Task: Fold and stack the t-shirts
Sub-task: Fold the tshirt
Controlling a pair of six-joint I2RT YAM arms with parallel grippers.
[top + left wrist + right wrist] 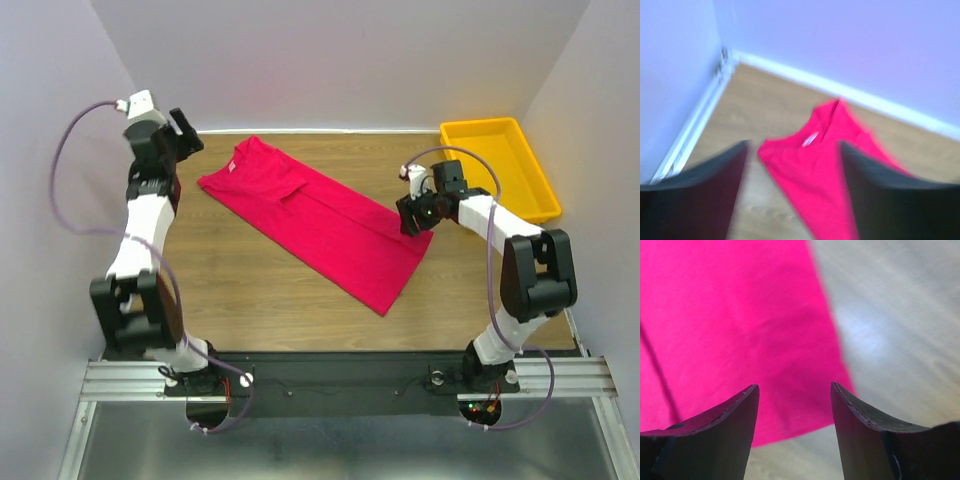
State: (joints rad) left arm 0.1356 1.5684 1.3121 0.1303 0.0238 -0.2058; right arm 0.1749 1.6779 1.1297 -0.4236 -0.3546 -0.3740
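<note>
On the wooden table point(250, 290) you are seeing the crimson t-shirt point(320, 225) lying flat as one long band that is running on a diagonal, its collar pointing toward the far left corner and its hem reaching toward the near right. A fold of cloth is showing across the upper part of the band, and the small white neck label point(811, 139) is sitting just inside the collar. Your left gripper point(793, 144) is hanging in the air near the far left corner, close to the wall point(330, 60) and just beyond the collar end. In the left wrist view, which is coming through blurred, its two dark fingers point(715, 190) are standing well apart with nothing between them, so that gripper is released and the shirt is lying on the table beyond it. Your right gripper point(795, 386) is hovering over the right-hand edge of the shirt, near the hem corner on the far side. Its fingers are also spread, framing the edge where the red cloth is giving way to bare wood, and they are clasping nothing. From these views you cannot tell whether its tips are touching the fabric. Behind the right arm, the yellow tray point(500, 160) is sitting in the far right corner, apart from the shirt.
</note>
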